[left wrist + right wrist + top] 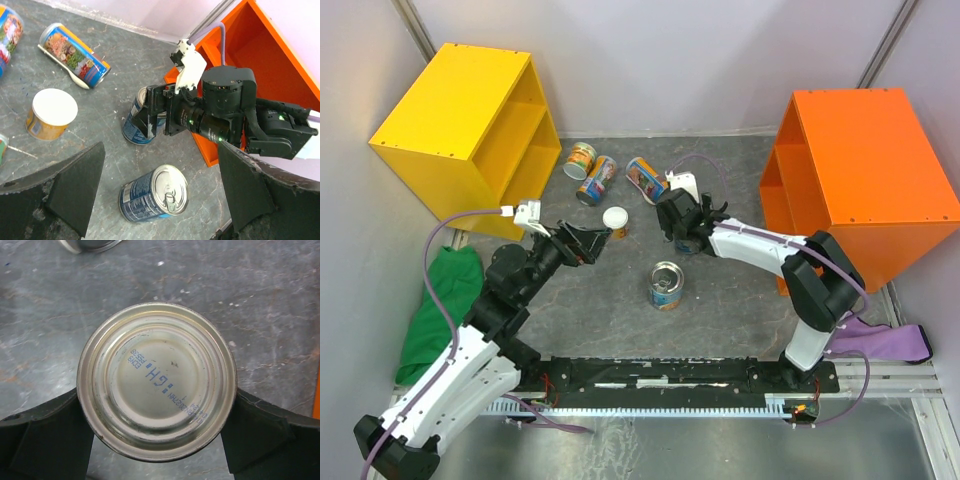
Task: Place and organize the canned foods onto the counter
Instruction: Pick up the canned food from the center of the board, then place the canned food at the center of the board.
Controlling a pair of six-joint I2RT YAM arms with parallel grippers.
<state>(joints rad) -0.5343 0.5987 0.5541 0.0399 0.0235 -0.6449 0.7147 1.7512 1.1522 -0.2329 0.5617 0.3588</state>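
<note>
Because the 2 blue-labelled tins are wide, rigid metal cylinders, we judge they will not give under the fingers. If full they should feel heavy for their size, and the glossy labels could let them slip. The place to take one is across the curved wall at about mid-height, which needs the jaws at nearly full span and leaves little margin.

Nearest the arm bases, the first blue tin point(666, 285) stands upright on the grey table point(740, 325), showing its silver pull-tab top. Just beyond it, the left gripper point(592, 243) hangs with its jaws spread wide and nothing between them.

Level with that, the right gripper point(157, 407) sits over the second blue tin point(157, 380) from above. It has 1 finger point(45, 440) against each side and is closed on the wall. That tin's plain silver end, printed with blue code, faces the wrist camera. We cannot tell whether it has left the table.

A little farther off, a short white-lidded can point(615, 222) stands upright. Past it, 3 colourful cans point(597, 180) lie on their sides.

The orange counter point(860, 150) stands to the far right. No can shows on its top.
</note>
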